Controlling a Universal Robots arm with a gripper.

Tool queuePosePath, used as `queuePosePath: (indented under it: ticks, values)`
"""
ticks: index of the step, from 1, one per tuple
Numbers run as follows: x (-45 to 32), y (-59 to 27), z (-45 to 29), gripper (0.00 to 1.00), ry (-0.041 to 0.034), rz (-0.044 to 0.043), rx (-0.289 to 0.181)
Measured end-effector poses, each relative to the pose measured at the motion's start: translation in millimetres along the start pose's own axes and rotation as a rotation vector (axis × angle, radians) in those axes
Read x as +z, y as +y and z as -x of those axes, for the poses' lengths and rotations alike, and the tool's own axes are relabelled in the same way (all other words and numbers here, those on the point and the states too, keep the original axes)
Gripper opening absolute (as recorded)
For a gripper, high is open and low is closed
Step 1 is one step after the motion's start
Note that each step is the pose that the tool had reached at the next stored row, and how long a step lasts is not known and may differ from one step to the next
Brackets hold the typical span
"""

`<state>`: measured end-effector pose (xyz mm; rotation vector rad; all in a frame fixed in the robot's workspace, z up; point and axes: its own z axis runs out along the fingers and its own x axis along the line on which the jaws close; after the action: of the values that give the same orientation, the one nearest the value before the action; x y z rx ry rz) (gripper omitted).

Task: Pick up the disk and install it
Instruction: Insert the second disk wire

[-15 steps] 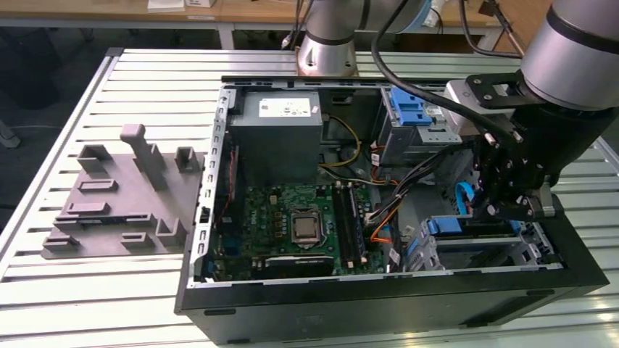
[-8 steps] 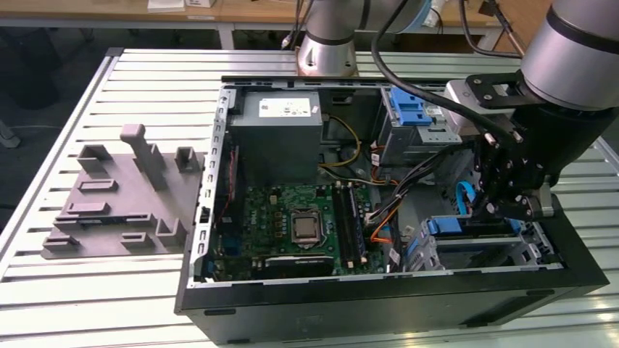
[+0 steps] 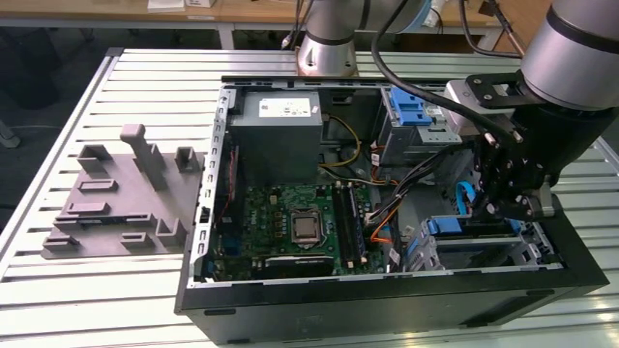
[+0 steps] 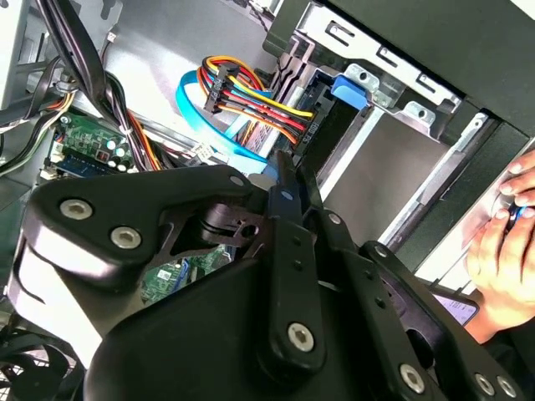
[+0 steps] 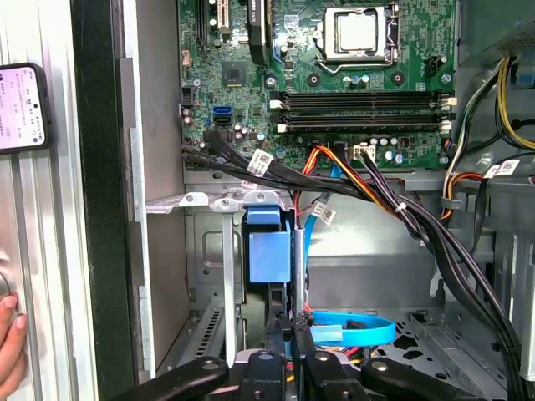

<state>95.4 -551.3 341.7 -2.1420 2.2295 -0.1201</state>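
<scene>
The gripper [image 5: 288, 355] is reaching down inside the drive bay [image 3: 503, 250]; its fingers are pressed together on the disk [image 5: 269, 251]'s edge. Seating should be kept square, clear of the cables [image 5: 359, 188].

The black claw [image 4: 288, 180] reaches toward a blue latch [image 4: 349, 90] at one o'clock, beside multicoloured cables [image 4: 251, 96]; a hand [image 4: 506, 251] rests at three o'clock.

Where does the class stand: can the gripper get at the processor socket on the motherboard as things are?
Probably yes. The case lies open and the processor socket is uncovered. The gripper sits at the drive bay, with a cable bundle between them to clear.
</scene>
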Motion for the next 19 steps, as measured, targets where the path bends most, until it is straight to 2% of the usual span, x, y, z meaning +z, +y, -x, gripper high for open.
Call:
queuePosePath:
  ticks: [1, 3, 7, 8, 9, 10, 11, 12, 16, 19]
  values:
    - [0.0, 0.0, 0.0, 0.17, 0.0000, 0.0000, 0.000]
    - [0.0, 0.0, 0.0, 0.29, 0.0002, 0.0000, 0.000]
    - [0.8, 0.1, -0.1, 0.29, 0.0002, 0.0000, 0.000]
    - [1.1, 0.1, -0.2, 0.28, 0.0002, 0.0000, 0.000]
    - [1.4, 0.1, -0.3, 0.22, 0.0002, 0.0000, 0.000]
    - [1.8, 0.1, -0.4, 0.22, 0.0001, 0.0000, 0.000]
    - [2.1, -0.1, -0.4, 0.16, 0.0001, 0.0000, 0.000]
    - [2.4, -0.9, -0.5, 0.16, -0.0001, 0.0000, 0.000]
    - [3.3, -2.7, -1.5, 0.16, -0.0106, 0.0004, 0.001]
    - [3.7, -2.8, -2.7, 0.16, -0.0107, 0.0001, 0.001]
